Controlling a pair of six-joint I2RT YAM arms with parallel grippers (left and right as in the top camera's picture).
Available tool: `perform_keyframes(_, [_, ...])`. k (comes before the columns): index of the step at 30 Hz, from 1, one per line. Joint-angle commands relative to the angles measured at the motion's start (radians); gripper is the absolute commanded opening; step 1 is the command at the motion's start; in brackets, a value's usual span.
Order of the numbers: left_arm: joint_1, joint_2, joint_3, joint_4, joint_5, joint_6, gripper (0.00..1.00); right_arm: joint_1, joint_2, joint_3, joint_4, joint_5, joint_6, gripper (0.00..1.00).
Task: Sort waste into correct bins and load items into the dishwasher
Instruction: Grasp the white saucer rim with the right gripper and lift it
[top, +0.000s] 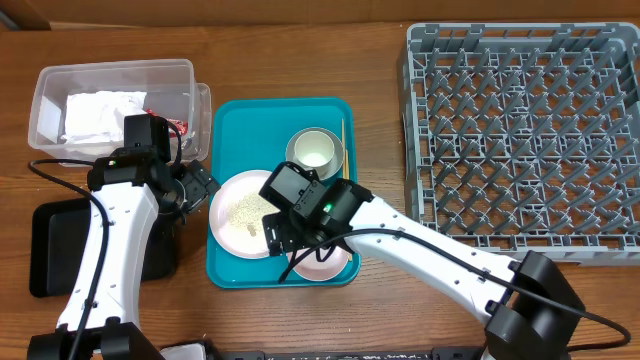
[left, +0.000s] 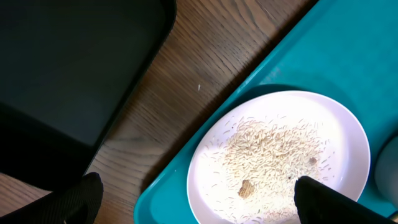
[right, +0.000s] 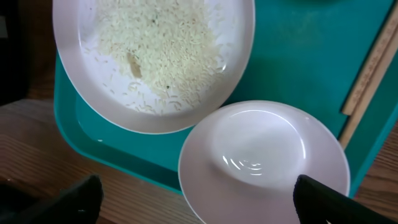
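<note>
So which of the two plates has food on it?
The larger plate, scattered with rice-like crumbs; the smaller plate beside it is bare.

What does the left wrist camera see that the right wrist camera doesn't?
Only the left wrist camera shows the black tray. Only the right wrist camera shows the small plate, which is empty, and the chopsticks. Both show the large plate covered in rice crumbs, sitting on the teal tray, plus some of the wooden table.
</note>
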Motion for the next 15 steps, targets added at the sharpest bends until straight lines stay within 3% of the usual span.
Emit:
perform_keyframes(1, [0.004, -0.003, 0.0, 0.0, 0.005, -0.014, 1.0, 0.008, -0.001, 0.011, 0.024, -0.021, 0.034, 1.0])
perform_keyframes(8, [0.004, -0.003, 0.0, 0.0, 0.005, -0.014, 1.0, 0.008, 0.001, -0.011, 0.1, -0.124, 0.034, 1.0])
perform_keyframes(15, [0.004, -0.003, 0.0, 0.0, 0.005, -0.014, 1.0, 0.008, 0.005, -0.012, 0.098, -0.099, 0.032, 1.0])
